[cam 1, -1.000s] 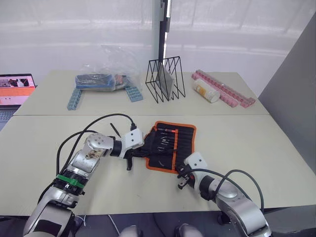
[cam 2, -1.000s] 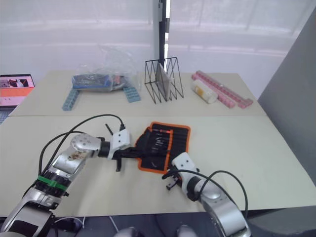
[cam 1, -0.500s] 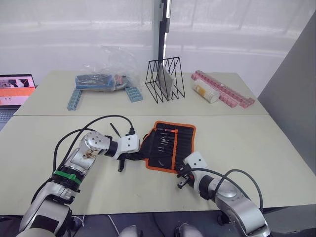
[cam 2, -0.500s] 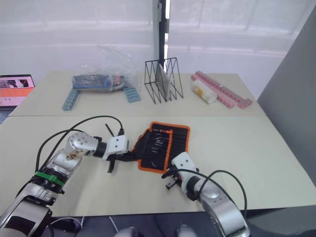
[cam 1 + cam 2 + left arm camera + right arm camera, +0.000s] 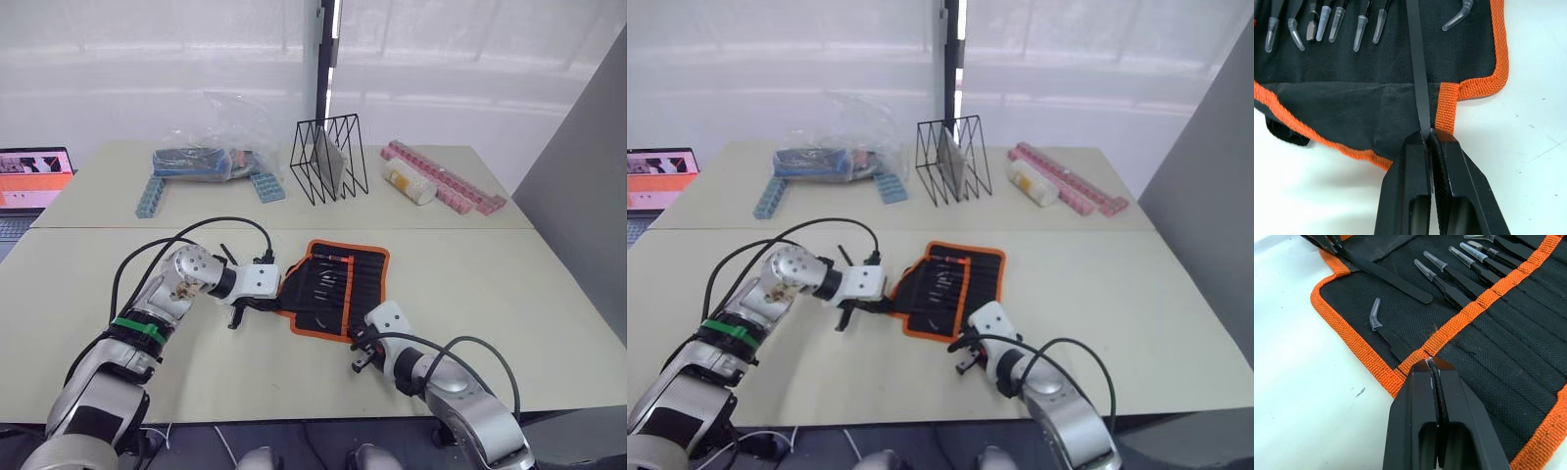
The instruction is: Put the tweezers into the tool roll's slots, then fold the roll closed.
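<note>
The tool roll lies open on the near table, black with orange trim. Several tweezers with clear tip caps sit in its slots, and one with a bent tip lies near the corner. My left gripper is at the roll's left edge, shut on long flat black tweezers that reach across the fabric. At the roll's near edge, my right gripper is shut on the orange trim. A thin black stick lies on the table left of the roll.
On the far table stand a black wire rack, a clear bag of items, blue blocks, pink strips and a white bottle. A laptop sits at the far left. A seam joins the tables.
My left forearm has swung up and away and its wrist has turned, still at the roll's left edge. The roll's left flap has shifted slightly. The right gripper has stayed put.
</note>
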### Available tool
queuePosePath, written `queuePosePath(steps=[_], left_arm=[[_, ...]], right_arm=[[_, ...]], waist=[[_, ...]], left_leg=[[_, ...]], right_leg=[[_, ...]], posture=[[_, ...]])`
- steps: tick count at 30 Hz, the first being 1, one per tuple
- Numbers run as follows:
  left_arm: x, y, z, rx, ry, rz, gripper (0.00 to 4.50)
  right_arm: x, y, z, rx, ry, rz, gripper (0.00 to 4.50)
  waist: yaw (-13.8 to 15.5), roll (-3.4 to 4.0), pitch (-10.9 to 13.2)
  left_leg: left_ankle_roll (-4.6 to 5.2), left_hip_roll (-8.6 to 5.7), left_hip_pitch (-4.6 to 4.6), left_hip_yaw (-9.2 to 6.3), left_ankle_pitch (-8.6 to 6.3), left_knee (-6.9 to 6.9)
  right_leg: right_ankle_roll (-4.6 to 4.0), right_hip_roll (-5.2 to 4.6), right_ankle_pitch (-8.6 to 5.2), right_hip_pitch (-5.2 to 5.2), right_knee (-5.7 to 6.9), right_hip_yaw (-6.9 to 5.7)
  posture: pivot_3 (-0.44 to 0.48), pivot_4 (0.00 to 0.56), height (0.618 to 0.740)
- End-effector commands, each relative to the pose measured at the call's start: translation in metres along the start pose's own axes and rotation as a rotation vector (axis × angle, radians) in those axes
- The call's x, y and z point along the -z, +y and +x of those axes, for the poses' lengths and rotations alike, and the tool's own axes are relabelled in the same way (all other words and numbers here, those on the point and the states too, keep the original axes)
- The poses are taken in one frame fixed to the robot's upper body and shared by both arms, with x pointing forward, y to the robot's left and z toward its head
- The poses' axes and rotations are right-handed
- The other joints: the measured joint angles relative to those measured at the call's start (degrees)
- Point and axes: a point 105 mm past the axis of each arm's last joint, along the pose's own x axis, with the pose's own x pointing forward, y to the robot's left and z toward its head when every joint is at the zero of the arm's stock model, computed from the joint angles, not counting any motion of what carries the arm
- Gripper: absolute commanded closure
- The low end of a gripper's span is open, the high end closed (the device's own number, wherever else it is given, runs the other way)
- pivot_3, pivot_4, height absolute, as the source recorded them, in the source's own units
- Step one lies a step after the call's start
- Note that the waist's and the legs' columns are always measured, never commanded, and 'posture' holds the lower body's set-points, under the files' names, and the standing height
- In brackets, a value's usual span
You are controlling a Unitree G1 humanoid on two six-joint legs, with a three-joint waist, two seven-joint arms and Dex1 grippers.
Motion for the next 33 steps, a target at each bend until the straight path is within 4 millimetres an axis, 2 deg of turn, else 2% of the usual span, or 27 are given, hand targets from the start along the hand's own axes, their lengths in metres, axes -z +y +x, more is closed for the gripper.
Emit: queuePosePath(steps=[1,10,21,26,29,33], left_arm=[[-0.003,0.001,0.003,0.035,0.037,0.046,4.47],[-0.004,0.005,0.015,0.088,0.100,0.120,4.47],[-0.024,0.014,0.044,0.082,0.071,0.176,4.47],[-0.036,0.011,0.054,0.103,0.034,0.203,4.47],[-0.037,0.011,0.055,0.103,0.031,0.202,4.47],[-0.028,0.013,0.042,0.109,0.068,0.214,4.47]], right_arm=[[0.041,0.008,0.000,-0.018,0.167,0.068,4.50],[0.042,0.013,0.000,-0.012,0.162,0.078,4.50],[0.043,0.014,-0.002,-0.003,0.161,0.082,4.50],[0.043,0.013,-0.003,0.001,0.163,0.080,4.50],[0.043,0.013,-0.003,0.002,0.163,0.079,4.50],[0.042,0.011,-0.003,0.006,0.161,0.079,4.50]], waist=[[0.0,0.00,0.0],[0.2,-0.04,0.0],[0.7,-0.08,-0.2],[0.7,-0.07,-0.2],[0.7,-0.07,-0.2],[0.5,-0.07,-0.2]], left_leg=[[0.00,0.00,0.00,0.00,0.00,0.00],[0.00,-0.02,0.06,-0.01,0.00,0.01],[0.08,-0.07,0.38,-0.16,-0.04,0.06],[0.08,-0.09,0.39,-0.20,-0.05,0.06],[0.09,-0.11,0.38,-0.24,-0.05,0.08],[0.10,-0.10,0.37,-0.25,-0.06,0.07]], right_leg=[[0.00,0.01,0.00,0.00,0.02,0.00],[0.03,0.00,-0.02,0.06,0.03,0.02],[0.19,-0.03,-0.13,0.65,-0.09,0.04],[0.21,-0.04,-0.14,0.70,-0.09,0.03],[0.23,-0.05,-0.15,0.72,-0.09,0.03],[0.23,-0.04,-0.16,0.70,-0.09,0.03]], posture=[[0.000,0.150,0.737],[0.000,0.150,0.737],[0.000,0.150,0.737],[0.000,0.150,0.737],[0.000,0.150,0.737],[0.000,0.150,0.737]])
